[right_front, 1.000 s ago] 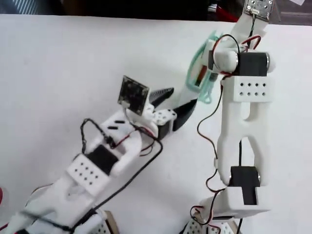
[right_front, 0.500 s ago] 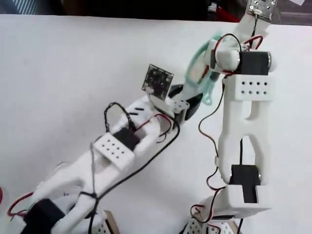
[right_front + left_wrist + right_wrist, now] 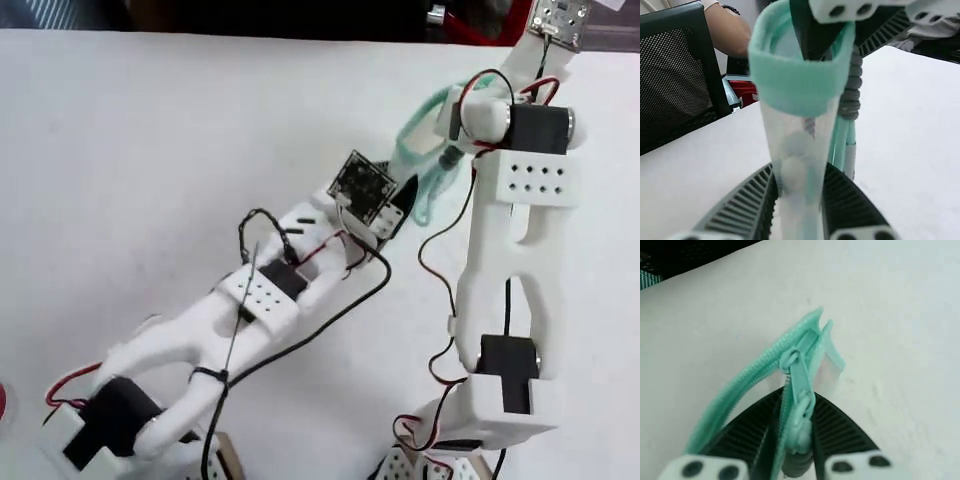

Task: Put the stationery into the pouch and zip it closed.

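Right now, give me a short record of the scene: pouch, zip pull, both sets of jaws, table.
pouch: teal-edged, clear-sided, held by both sets of jaws
zip pull: teal, between the right jaws
left jaws: shut on the pouch's clear side
right jaws: shut on the zip pull
contents: pale shapes inside, unclear what
table: white

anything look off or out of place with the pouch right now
Nothing looks spilled or damaged. One oddity: the pouch is not lying flat but is pinched between both tools, the left tool on its clear body and the right tool on the zipper pull.
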Action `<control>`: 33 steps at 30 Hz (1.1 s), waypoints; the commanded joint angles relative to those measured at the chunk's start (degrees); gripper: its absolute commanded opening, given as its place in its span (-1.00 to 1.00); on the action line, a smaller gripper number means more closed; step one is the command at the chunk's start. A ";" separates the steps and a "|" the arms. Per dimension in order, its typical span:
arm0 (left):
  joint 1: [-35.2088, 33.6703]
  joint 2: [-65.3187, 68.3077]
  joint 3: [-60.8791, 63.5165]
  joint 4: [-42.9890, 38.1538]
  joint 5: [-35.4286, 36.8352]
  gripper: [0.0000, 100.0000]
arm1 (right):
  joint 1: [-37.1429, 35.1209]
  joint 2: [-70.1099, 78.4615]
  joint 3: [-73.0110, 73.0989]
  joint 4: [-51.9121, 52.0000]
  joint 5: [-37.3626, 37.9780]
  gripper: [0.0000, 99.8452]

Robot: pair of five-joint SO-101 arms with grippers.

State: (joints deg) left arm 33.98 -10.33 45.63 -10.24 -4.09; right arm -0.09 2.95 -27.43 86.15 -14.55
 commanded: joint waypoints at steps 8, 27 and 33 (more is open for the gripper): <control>-3.91 -32.31 11.78 13.36 -1.23 -0.95 | -4.97 -1.80 -5.71 9.36 8.35 -0.68; -9.27 -44.88 25.76 15.74 -0.88 -0.95 | -7.34 -21.49 -7.47 12.26 29.27 -0.59; -9.54 -44.88 25.93 16.09 -0.88 -0.95 | -8.84 -21.93 2.20 11.12 29.54 -0.60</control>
State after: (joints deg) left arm 24.75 -53.41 72.00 7.25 -4.97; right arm -8.09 -17.36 -29.27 98.46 14.46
